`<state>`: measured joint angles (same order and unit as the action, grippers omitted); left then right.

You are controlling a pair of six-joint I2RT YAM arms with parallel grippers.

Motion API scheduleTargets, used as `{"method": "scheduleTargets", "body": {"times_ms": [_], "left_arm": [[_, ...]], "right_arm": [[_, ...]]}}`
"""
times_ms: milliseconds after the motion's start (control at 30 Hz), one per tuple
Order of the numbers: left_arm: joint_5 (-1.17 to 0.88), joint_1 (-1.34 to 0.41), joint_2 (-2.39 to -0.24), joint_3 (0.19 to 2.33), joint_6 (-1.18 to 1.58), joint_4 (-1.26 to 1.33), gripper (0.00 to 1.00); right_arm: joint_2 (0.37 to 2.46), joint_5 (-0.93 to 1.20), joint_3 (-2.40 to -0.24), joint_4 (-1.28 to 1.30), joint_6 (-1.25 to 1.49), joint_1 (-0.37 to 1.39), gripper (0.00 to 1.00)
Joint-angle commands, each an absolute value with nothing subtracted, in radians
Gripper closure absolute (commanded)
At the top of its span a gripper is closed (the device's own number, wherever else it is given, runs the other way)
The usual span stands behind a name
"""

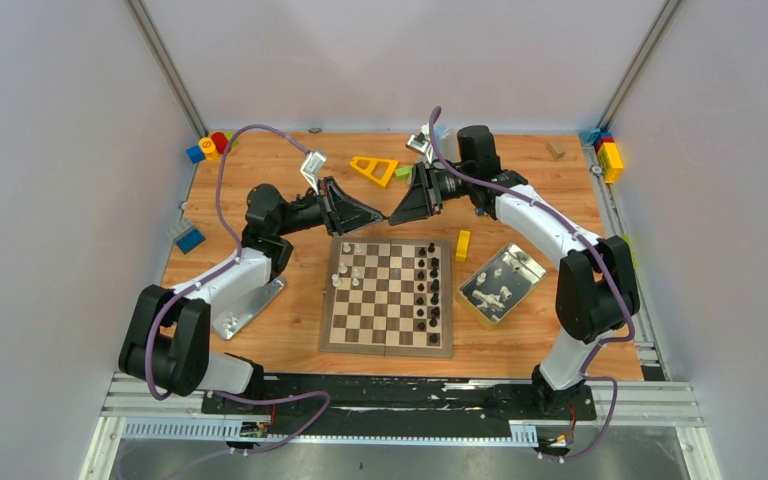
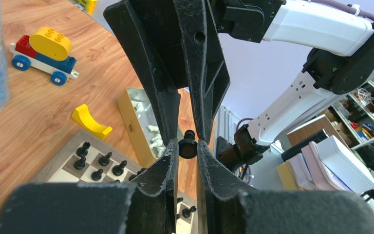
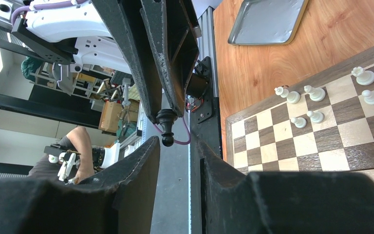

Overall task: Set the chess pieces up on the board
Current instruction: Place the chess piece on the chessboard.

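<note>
1. The black chess piece [image 3: 165, 126] isn't on the board [image 1: 385, 348]. It's up in the air between the two claw tips, which meet nose to nose by the board's far edge in the top view.
2. The left claw [image 2: 187, 146] has it. That claw is nearly closed, with its fingertips pinched on the wide base end of the piece.
3. The piece is lying over, not upright. Its long axis runs along the line from one claw to the other, so roughly level and side to side across the counter [image 1: 290, 340]. The round head points at the right claw and the base faces back toward the left one.
4. The right claw [image 3: 177, 142] is parted a bit wider than the piece, with a finger on either side of the head. The head sits close to one finger, but I don't see that claw gripping anything.
5. On the board, black pieces [image 1: 426, 290] stand upright in two files down the right-hand side. A handful of white pieces [image 1: 350, 265] stand near the far left corner.
6. The tin box [image 1: 476, 306] sits on the counter just right of the board with a jumble of white pieces lying in it. A yellow block [image 1: 462, 245] is between the box and the board's far right corner.
7. The silver lid [image 1: 245, 305] lies flat on the counter left of the board, by the left arm.
</note>
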<state>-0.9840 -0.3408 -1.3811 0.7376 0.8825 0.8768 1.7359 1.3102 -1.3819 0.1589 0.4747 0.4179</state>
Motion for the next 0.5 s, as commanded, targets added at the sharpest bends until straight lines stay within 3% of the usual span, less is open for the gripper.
{"method": "scheduleTargets", "body": {"times_ms": [0, 467], "left_arm": [[-0.972, -0.351, -1.379, 0.723, 0.843, 0.920, 1.00], [-0.965, -0.362, -1.372, 0.715, 0.801, 0.899, 1.00]], "right_arm": [[1.729, 1.342, -1.429, 0.115, 0.494, 0.423, 0.67], [1.741, 1.349, -1.440, 0.115, 0.502, 0.423, 0.80]]}}
